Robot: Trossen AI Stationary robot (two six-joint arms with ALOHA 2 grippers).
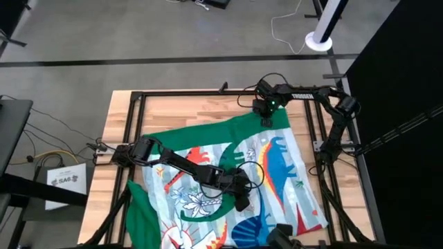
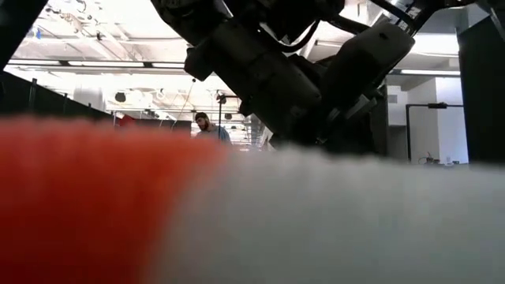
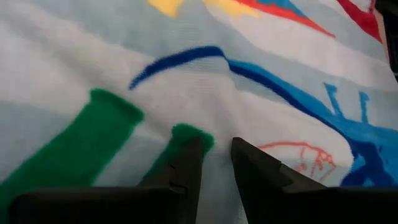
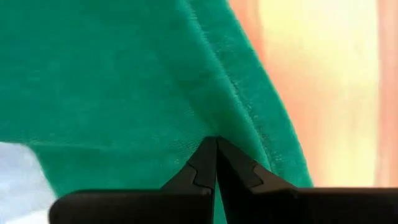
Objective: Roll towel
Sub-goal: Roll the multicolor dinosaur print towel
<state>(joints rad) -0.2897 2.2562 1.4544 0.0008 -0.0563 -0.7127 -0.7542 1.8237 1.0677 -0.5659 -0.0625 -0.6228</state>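
Green terry with a pale-blue printed centre: the towel [image 1: 228, 187] lies spread across the wooden table [image 1: 121, 124], filling the lower middle of the high view, its left corner lying short of the left table edge and a green border running along the upper edge.

Left of centre, the left arm reaches in from the frame rail, placing the left gripper [image 1: 240, 200] over the printed middle of the cloth. In its wrist view the fingers [image 3: 186, 168] stand slightly apart, tips at the fabric, nothing held between them.

At upper right of the high view, the right gripper [image 1: 266, 117] sits on the towel's far green corner. Its wrist view shows the fingers closed together with the green hem pinched at the tips.

The low view shows blurred cloth close to the lens, robot arm hardware above it and a person far off in the room behind.

Judgement: no roll is formed yet; this is the arranging or flattening stage. The next move calls for straightening the skewed cloth and securing one edge before turning it over.
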